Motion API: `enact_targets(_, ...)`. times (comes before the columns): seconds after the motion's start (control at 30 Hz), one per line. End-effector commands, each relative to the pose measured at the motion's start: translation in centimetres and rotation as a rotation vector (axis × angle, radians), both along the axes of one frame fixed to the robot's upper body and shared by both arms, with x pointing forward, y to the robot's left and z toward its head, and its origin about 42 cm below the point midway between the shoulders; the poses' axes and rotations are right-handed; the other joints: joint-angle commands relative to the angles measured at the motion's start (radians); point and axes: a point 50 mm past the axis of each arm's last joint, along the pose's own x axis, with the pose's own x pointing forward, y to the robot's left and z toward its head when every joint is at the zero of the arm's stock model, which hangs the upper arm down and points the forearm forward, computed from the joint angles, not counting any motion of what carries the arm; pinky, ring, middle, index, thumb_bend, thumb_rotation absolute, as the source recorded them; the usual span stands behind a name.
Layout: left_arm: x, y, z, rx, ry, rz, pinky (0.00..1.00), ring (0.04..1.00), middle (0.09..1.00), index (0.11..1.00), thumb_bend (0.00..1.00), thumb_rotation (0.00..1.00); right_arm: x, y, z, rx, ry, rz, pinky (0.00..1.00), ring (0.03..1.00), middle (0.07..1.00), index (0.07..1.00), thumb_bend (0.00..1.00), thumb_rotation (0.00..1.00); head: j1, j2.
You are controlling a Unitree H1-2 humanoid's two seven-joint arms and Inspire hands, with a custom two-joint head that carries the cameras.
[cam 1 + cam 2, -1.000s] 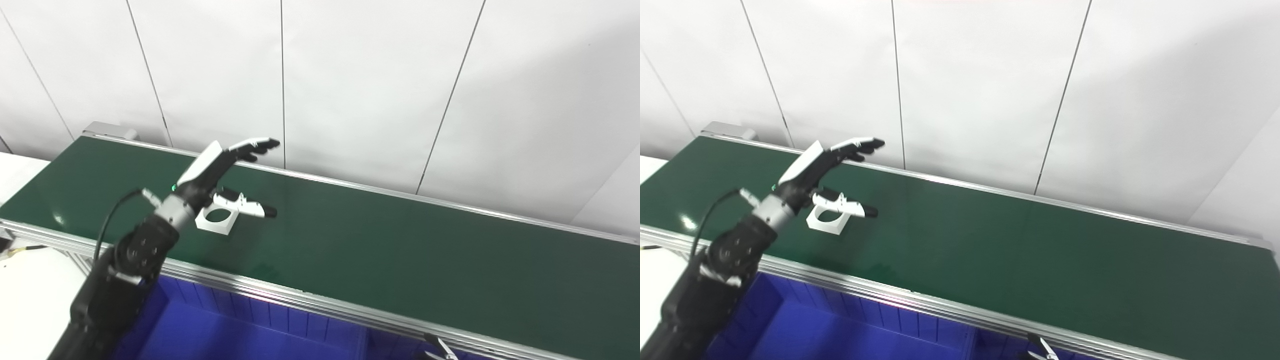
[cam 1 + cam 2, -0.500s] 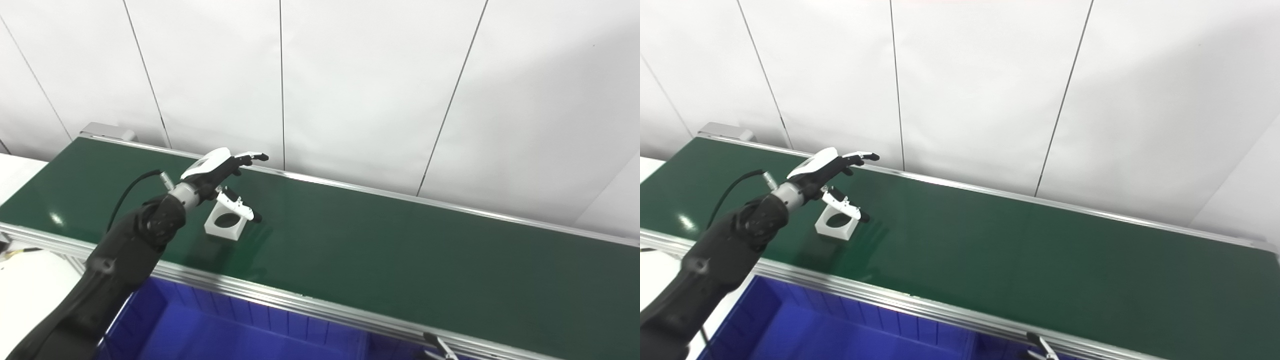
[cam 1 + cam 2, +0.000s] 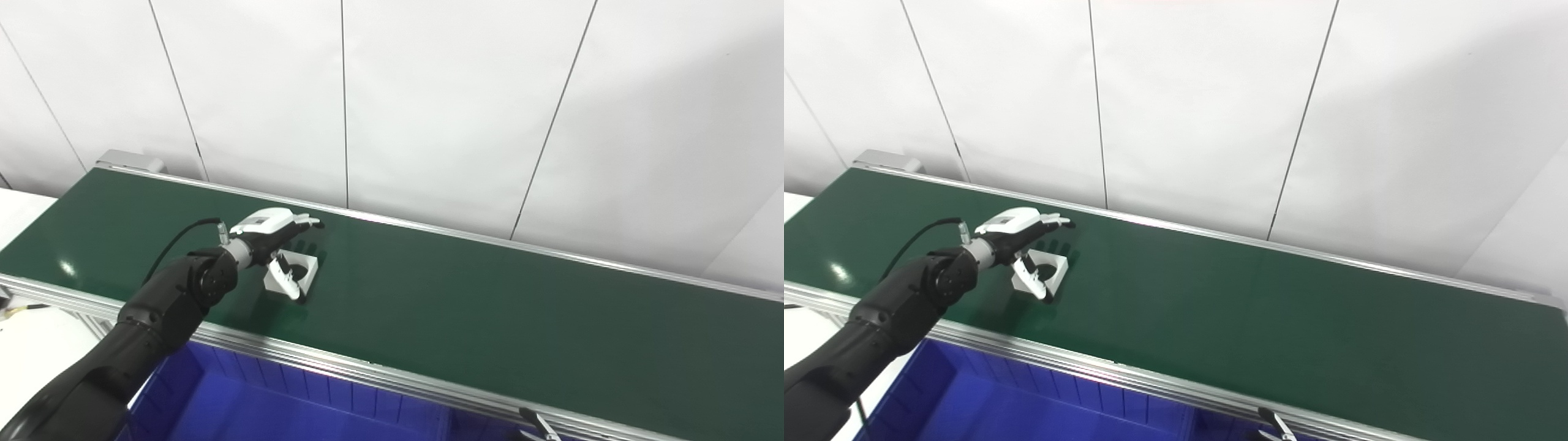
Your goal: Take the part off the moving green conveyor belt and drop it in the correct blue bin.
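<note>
White wall panels (image 3: 441, 104) with thin dark seams back the scene. A green conveyor belt (image 3: 490, 306) runs from 10 o'clock down toward 4 o'clock, edged by an aluminium rail (image 3: 343, 364). Below that rail, at 7 o'clock, sits a blue bin (image 3: 275, 407). The black left arm (image 3: 153, 318) comes in from 8 o'clock. Its robot hand (image 3: 272, 236) hovers low over the belt with fingers spread wide, the upper fingers (image 3: 1053, 220) reaching past the far edge of a white square part with a round hole (image 3: 300, 272), the thumb curving down across its near side. The part lies flat on the belt at 9 o'clock; whether it is gripped, I cannot tell.
</note>
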Motion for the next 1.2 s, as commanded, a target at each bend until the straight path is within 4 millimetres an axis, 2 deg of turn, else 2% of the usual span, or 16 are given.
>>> enact_targets(0.0, 1.1, 0.8, 2.4, 0.031, -0.029, 0.004, 1.00, 0.999, 0.997, 0.938, 1.00, 0.18, 0.1, 0.1, 1.2, 0.019, -0.081, 0.011, 0.55, 0.699, 0.745, 0.890, 0.73, 0.39, -0.001, 0.002)
enact_targets(0.2, 0.7, 0.4, 0.9, 0.072, 0.025, -0.016, 1.00, 1.000, 0.997, 0.933, 1.00, 0.19, 0.0, 0.0, 1.2, 0.026, -0.081, 0.010, 0.56, 0.705, 0.748, 0.893, 0.72, 0.38, -0.003, 0.005)
enact_targets(0.23, 0.7, 0.3, 0.7, 0.078, 0.028, -0.019, 1.00, 1.000, 0.994, 0.928, 0.98, 0.15, 0.0, 0.0, 1.2, 0.025, -0.082, 0.009, 0.56, 0.701, 0.745, 0.891, 0.72, 0.38, -0.003, 0.005)
enact_targets(0.27, 0.6, 0.2, 0.6, 0.080, 0.031, -0.017, 1.00, 1.000, 0.993, 0.928, 0.98, 0.14, 0.0, -0.1, 1.2, 0.025, -0.083, 0.009, 0.56, 0.701, 0.745, 0.891, 0.72, 0.38, -0.002, 0.007)
enact_targets(0.33, 0.5, 0.1, 0.3, 0.070, 0.032, -0.003, 1.00, 0.993, 0.986, 0.922, 0.91, 0.05, -0.1, -0.1, 1.3, 0.025, -0.083, 0.011, 0.56, 0.702, 0.745, 0.891, 0.72, 0.37, 0.000, 0.008)
enact_targets(0.37, 0.5, 0.0, 0.1, 0.059, 0.032, 0.007, 0.91, 0.930, 0.951, 0.896, 0.87, 0.02, -0.1, -0.1, 1.3, 0.024, -0.083, 0.011, 0.56, 0.706, 0.748, 0.893, 0.71, 0.37, 0.000, 0.008)
enact_targets(0.4, 0.4, 0.0, -0.1, 0.034, 0.029, 0.016, 0.88, 0.909, 0.939, 0.888, 0.85, 0.01, -0.1, -0.1, 1.3, 0.022, -0.083, 0.012, 0.56, 0.707, 0.749, 0.894, 0.71, 0.37, 0.000, 0.008)
enact_targets(0.43, 0.4, -0.1, -0.2, 0.016, 0.027, 0.021, 0.77, 0.825, 0.882, 0.850, 0.79, 0.01, -0.1, -0.2, 1.3, 0.019, -0.084, 0.012, 0.56, 0.708, 0.750, 0.895, 0.71, 0.37, 0.000, 0.008)
enact_targets(0.47, 0.3, -0.1, -0.3, 0.000, 0.018, 0.022, 0.71, 0.781, 0.853, 0.831, 0.76, 0.00, -0.1, -0.2, 1.3, 0.016, -0.086, 0.011, 0.56, 0.706, 0.749, 0.895, 0.71, 0.37, -0.003, 0.012)
enact_targets(0.5, 0.2, -0.1, -0.5, -0.005, 0.003, 0.018, 0.63, 0.688, 0.763, 0.765, 0.68, 0.00, -0.1, -0.1, 1.3, 0.015, -0.088, 0.011, 0.56, 0.705, 0.749, 0.894, 0.71, 0.38, -0.003, 0.012)
enact_targets(0.53, 0.2, -0.2, -0.6, -0.008, -0.014, 0.018, 0.56, 0.613, 0.621, 0.648, 0.60, 0.00, -0.1, -0.1, 1.3, 0.019, -0.087, 0.010, 0.56, 0.705, 0.750, 0.895, 0.71, 0.38, -0.005, 0.015)
enact_targets(0.6, 0.1, -0.2, -0.8, -0.016, -0.047, 0.014, 0.49, 0.532, 0.502, 0.544, 0.53, 0.00, -0.1, -0.1, 1.3, 0.027, -0.085, 0.011, 0.56, 0.709, 0.751, 0.896, 0.71, 0.37, -0.005, 0.017)
enact_targets(0.67, 0.0, -0.3, -0.8, -0.040, -0.090, 0.005, 0.45, 0.500, 0.502, 0.493, 0.52, 0.00, -0.1, -0.1, 1.4, 0.026, -0.087, 0.013, 0.57, 0.712, 0.752, 0.897, 0.70, 0.36, -0.006, 0.019)
enact_targets(0.8, -0.2, -0.2, -0.4, -0.107, -0.163, -0.010, 0.44, 0.494, 0.500, 0.487, 0.52, 0.00, -0.1, 0.0, 1.4, 0.030, -0.087, 0.008, 0.57, 0.710, 0.749, 0.894, 0.71, 0.37, -0.008, 0.022)
enact_targets(0.97, 0.0, -0.1, 1.1, -0.159, -0.188, 0.004, 0.41, 0.459, 0.475, 0.503, 0.52, 0.00, 0.0, 0.2, 1.5, 0.025, -0.091, 0.007, 0.57, 0.709, 0.751, 0.894, 0.70, 0.38, -0.011, 0.027)
enact_targets(1.17, -0.7, 0.5, 2.5, -0.253, -0.241, 0.005, 0.42, 0.464, 0.476, 0.501, 0.52, 0.00, 0.0, 0.5, 1.7, 0.026, -0.096, 0.008, 0.58, 0.716, 0.757, 0.896, 0.70, 0.39, -0.035, 0.044)
